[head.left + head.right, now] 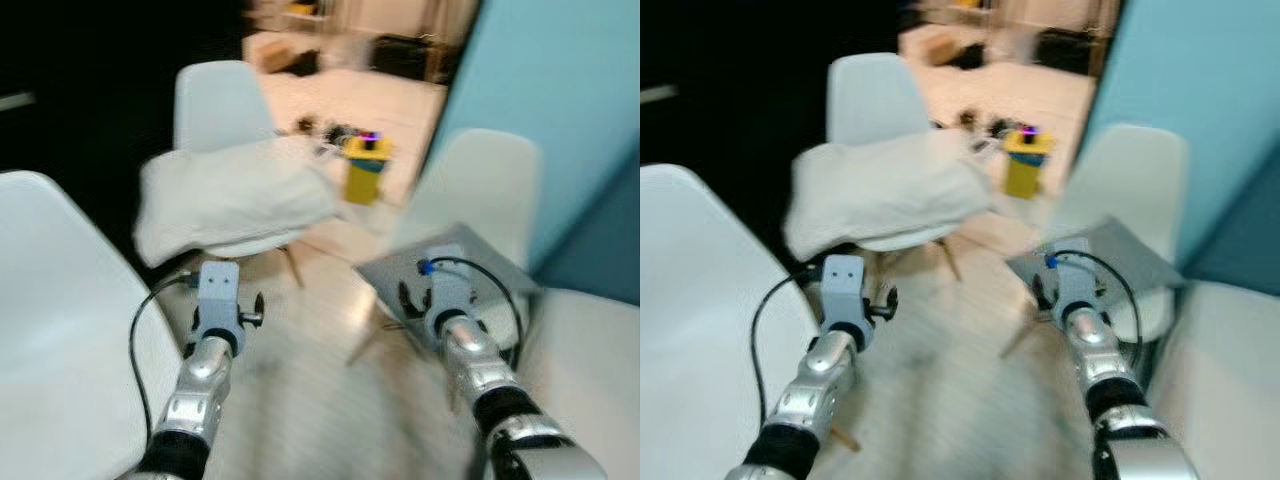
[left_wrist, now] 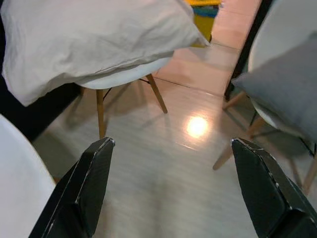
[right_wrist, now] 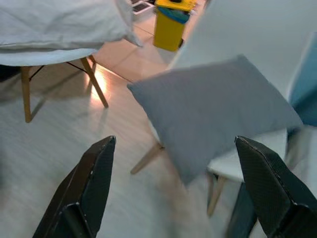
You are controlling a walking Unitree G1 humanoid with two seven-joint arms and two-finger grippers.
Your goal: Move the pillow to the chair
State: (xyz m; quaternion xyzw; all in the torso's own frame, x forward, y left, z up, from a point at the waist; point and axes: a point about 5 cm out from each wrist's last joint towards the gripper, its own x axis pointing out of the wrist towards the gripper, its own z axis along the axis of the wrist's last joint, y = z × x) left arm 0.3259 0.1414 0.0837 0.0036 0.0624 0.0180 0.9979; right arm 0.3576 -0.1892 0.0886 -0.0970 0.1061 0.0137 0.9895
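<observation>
A cream pillow (image 1: 235, 200) lies on the seat of a white chair (image 1: 215, 100) ahead to the left. A grey pillow (image 1: 450, 275) rests tilted on another white chair (image 1: 480, 175) ahead to the right. My left gripper (image 2: 172, 142) is open with nothing between its fingers, held above the floor just short of the cream pillow (image 2: 94, 39). My right gripper (image 3: 176, 139) is open too, right in front of the grey pillow (image 3: 213, 111) and not touching it. The head views are blurred.
A white chair (image 1: 50, 320) stands close on my left and another (image 1: 590, 360) on my right. A yellow bin (image 1: 365, 170) sits on the floor behind the two chairs. A teal wall (image 1: 560, 90) rises on the right. Bare floor (image 1: 300, 400) lies between the arms.
</observation>
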